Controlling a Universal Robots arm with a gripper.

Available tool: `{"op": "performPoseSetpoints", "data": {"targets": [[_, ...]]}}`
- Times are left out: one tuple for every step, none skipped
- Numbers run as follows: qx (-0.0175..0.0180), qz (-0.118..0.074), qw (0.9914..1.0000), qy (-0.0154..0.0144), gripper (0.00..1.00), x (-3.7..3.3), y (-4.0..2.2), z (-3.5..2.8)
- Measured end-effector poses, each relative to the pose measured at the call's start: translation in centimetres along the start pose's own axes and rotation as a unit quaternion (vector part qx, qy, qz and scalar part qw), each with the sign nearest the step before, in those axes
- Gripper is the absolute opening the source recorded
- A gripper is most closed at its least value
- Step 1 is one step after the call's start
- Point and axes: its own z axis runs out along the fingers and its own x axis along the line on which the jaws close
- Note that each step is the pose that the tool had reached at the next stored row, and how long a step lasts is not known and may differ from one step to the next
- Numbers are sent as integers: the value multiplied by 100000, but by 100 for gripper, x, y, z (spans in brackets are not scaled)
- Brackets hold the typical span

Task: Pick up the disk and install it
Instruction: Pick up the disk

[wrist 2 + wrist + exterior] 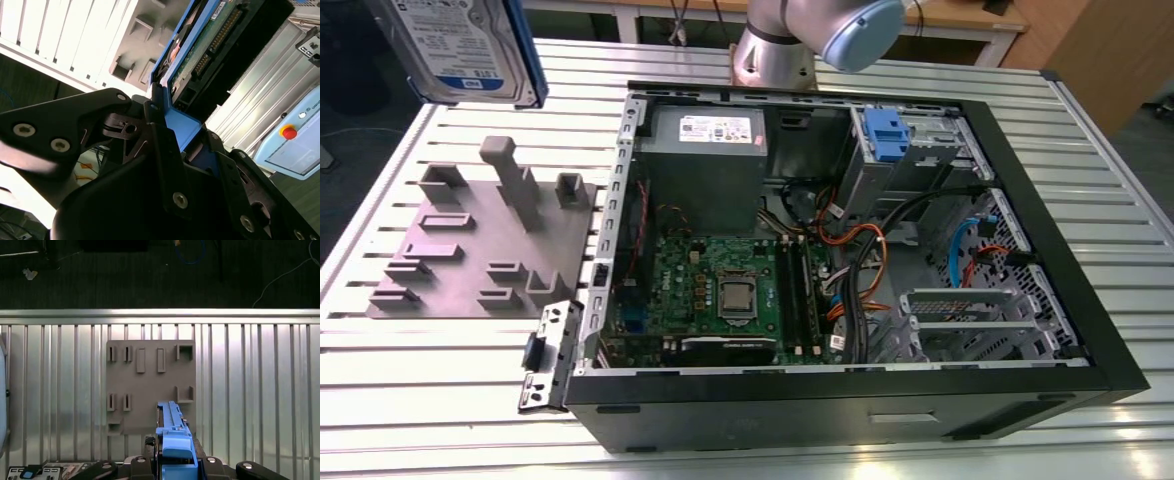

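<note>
The gripper (185, 131) clamps the disk (460, 45) by its blue side rails (172, 432), above the grey fixture plate (150, 385) near the bench (250, 390) edge. The disk looks rigid, weighty and probably shock-sensitive.

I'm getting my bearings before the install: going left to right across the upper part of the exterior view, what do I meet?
First the disk, then the grey power supply, then the blue latch.
</note>
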Motion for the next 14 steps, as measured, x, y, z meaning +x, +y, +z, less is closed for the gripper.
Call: {"op": "performPoseSetpoints", "data": {"targets": [[-2, 2, 100000, 6, 36, 8, -3, 0], [0, 0, 100000, 13, 36, 11, -8, 0], [1, -1, 100000, 18, 36, 13, -14, 0], [-1, 1, 100000, 21, 36, 14, -21, -1], [-3, 2, 100000, 21, 36, 14, -31, -1], [2, 4, 100000, 20, 36, 14, -41, -1], [2, 3, 100000, 17, 36, 14, -52, -1], [1, 3, 100000, 18, 36, 14, -65, -1], [0, 2, 100000, 21, 36, 13, -78, -1], [2, 4, 100000, 17, 36, 13, -91, -1], [1, 1, 100000, 19, 36, 13, -105, -2], [-1, 0, 100000, 18, 36, 13, -120, -2], [-4, -1, 100000, 22, 36, 13, -135, -3], [-4, 0, 100000, 21, 36, 12, -149, -3]]}}
